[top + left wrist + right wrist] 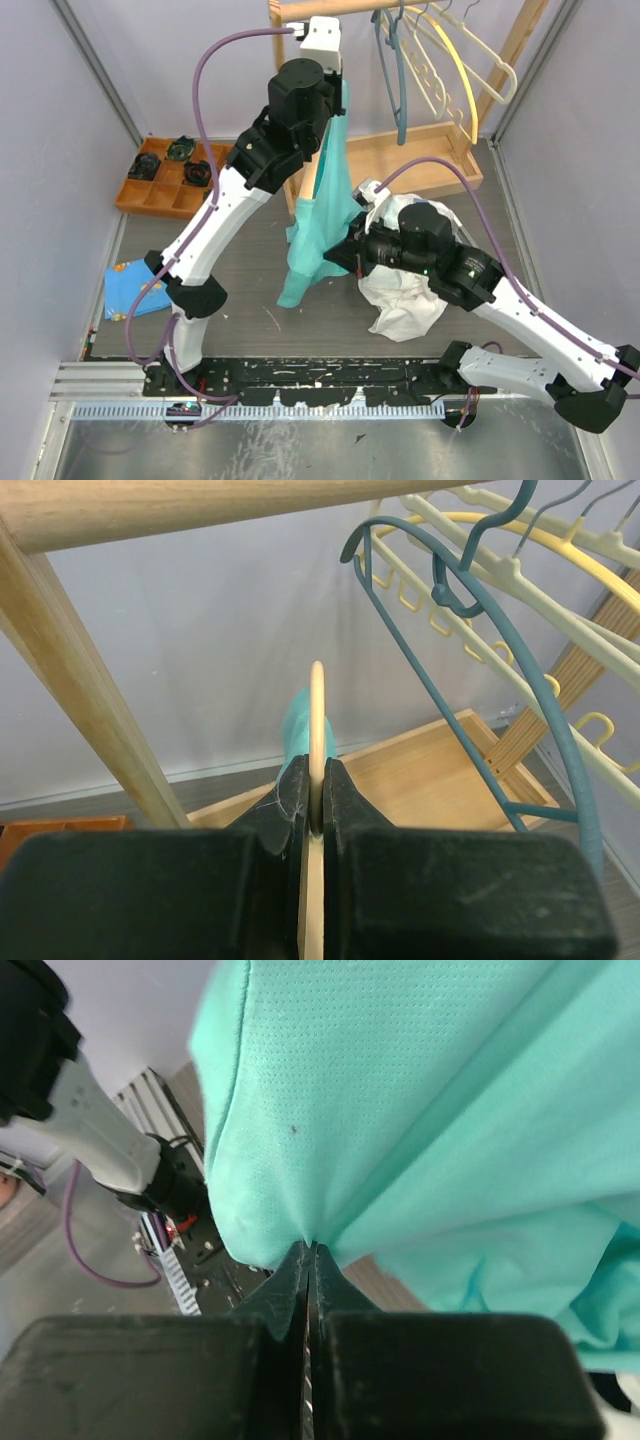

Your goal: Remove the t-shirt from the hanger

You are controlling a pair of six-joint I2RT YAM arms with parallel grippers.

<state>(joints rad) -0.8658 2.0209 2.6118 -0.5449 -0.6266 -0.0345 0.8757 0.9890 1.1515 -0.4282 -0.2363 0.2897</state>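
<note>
Right gripper (pixel 308 1257) pinched shut on the shirt (pixel 420 1110) low down, left gripper (pixel 317 785) clamped on the hanger (pixel 317 705) by the far rail (pixel 200 510) — shirt hangs mid-scene, still on — pull-off in hand; next likely needs a steady draw down and nearward.

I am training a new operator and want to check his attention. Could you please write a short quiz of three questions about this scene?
1. True or false: the left tool is shut on the cream hanger.
2. Choose one. The right tool pinches: A) a rope, B) the teal t-shirt, C) a sock.
3. Fill in: the blue hanger hangs on the wooden ___.

Key: 1 true; 2 B; 3 rail.
</note>
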